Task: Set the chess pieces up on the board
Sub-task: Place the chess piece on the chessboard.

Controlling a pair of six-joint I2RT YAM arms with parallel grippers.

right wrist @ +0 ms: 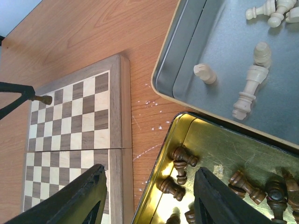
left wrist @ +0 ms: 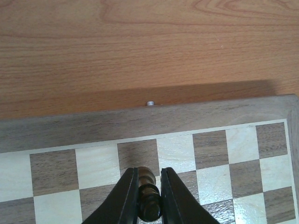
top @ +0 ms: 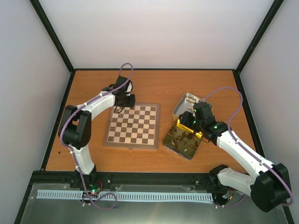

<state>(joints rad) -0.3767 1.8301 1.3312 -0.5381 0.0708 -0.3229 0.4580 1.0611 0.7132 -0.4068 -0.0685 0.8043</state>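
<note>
1. Now the left gripper [left wrist: 148, 171], nearly closed, pinches a dark chess piece [left wrist: 147, 198] over the board [left wrist: 93, 128], near its far edge.
2. Right gripper [right wrist: 150, 171] gapes empty over the gold tin [right wrist: 219, 154].
3. Next, probably: lower the piece upright onto a square, then release.

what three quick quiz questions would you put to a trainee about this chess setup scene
1. True or false: the left fingers grip a dark piece over the board.
2. Fill in: the right fingers hang ____ by the gold-lined tin.
3. Where do the cream pieces lie? A on the board, B in the grey tray, C in the gold-lined tin.
Key: 1 true; 2 open; 3 B.
</note>
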